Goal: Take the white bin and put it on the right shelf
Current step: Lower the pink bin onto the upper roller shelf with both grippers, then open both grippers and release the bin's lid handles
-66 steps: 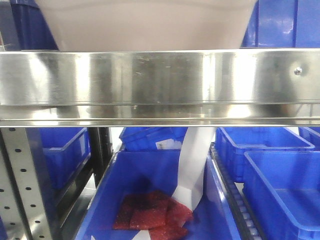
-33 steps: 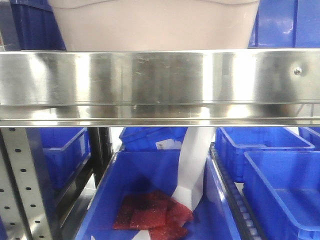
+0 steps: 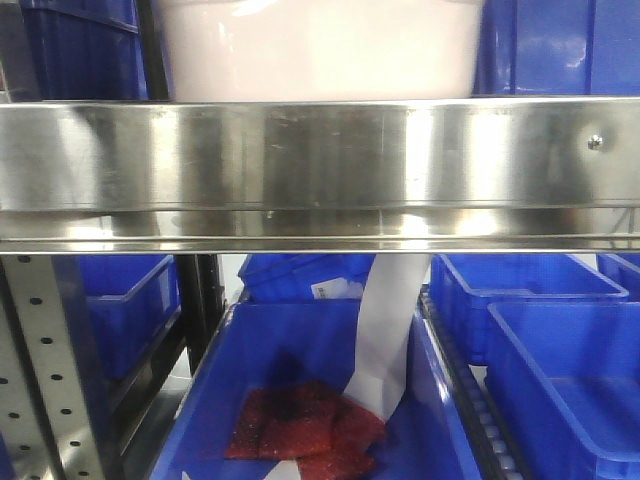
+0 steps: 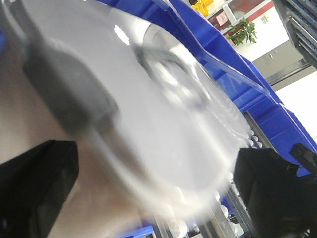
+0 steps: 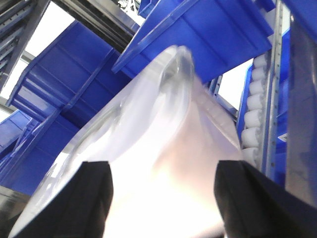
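The large pale pinkish-white plastic bin (image 3: 320, 50) sat above and behind the wide, shiny stainless-steel front rail of the right shelf (image 3: 320, 160); only its lower wall showed over the rail, so contact with the shelf deck could not be confirmed. Blue plastic crates (image 3: 560, 370) stood on the level below, one holding red mesh packets (image 3: 305, 425) and a white paper strip (image 3: 385, 330).

The left end effector (image 4: 148, 183) had its dark fingers (image 4: 34, 188) set wide either side of the bin's glossy lid; the right end effector (image 5: 163, 198) likewise straddled the bin's pale wall. Whether either pair was pressing on the bin or merely standing beside it could not be told.

Judged step: seating the bin on the shelf. Both arms should keep it level, lower evenly so neither end drops first, clear the rail, and let go only once it bears fully.

The bin appeared upright, lid uppermost. Its long axis seemed to run along the rail, left to right, though its ends were partly out of frame.
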